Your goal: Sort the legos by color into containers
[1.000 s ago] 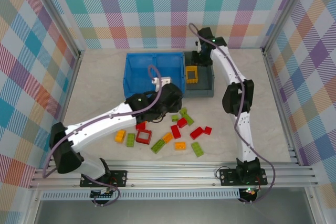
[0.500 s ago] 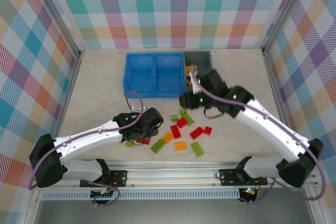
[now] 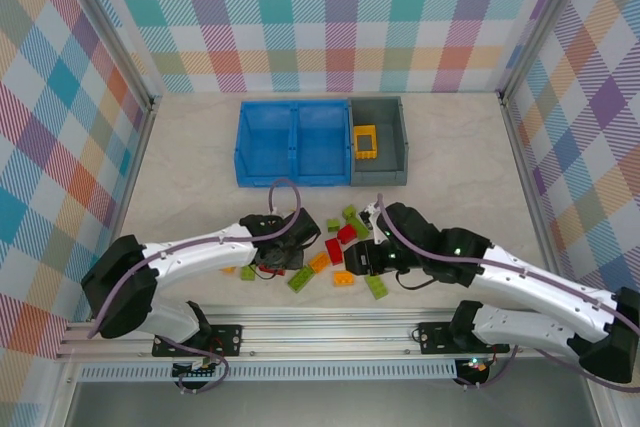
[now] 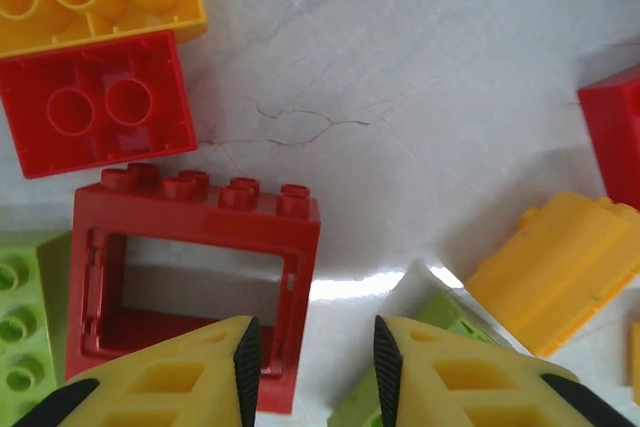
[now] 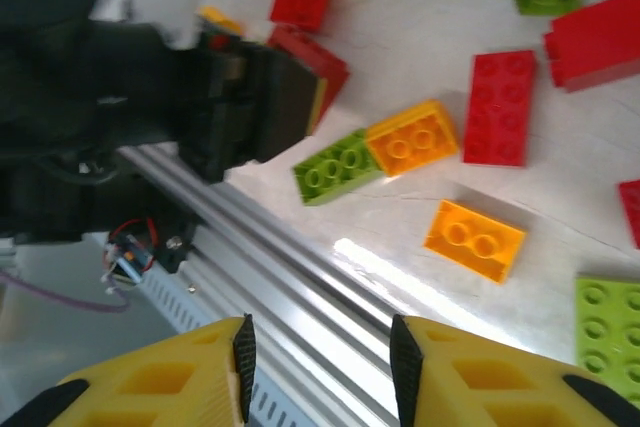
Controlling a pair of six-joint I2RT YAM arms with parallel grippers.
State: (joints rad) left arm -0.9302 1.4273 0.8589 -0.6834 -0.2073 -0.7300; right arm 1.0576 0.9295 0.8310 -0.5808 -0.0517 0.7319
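Note:
Loose legos in red (image 3: 334, 250), green (image 3: 377, 285) and orange (image 3: 343, 278) lie scattered near the table's front. My left gripper (image 4: 310, 349) is low over a red open-frame brick (image 4: 190, 247). It is open and straddles the frame's right wall, one finger inside the frame and one outside, with a gap still showing. My right gripper (image 5: 320, 347) is open and empty above the loose bricks, just short of an orange brick (image 5: 474, 239). The blue two-compartment container (image 3: 295, 142) and the grey container (image 3: 395, 152) stand at the back. A yellow brick (image 3: 366, 142) lies in the grey one.
An aluminium rail (image 5: 300, 277) runs along the table's front edge. The left arm's dark wrist (image 5: 200, 97) sits close on the right gripper's left. Checked walls (image 3: 90, 127) enclose the table.
The right arm swung from the grey bin down to the front of the pile, its jaws widening. The left gripper dropped onto the red frame brick and its jaws narrowed.

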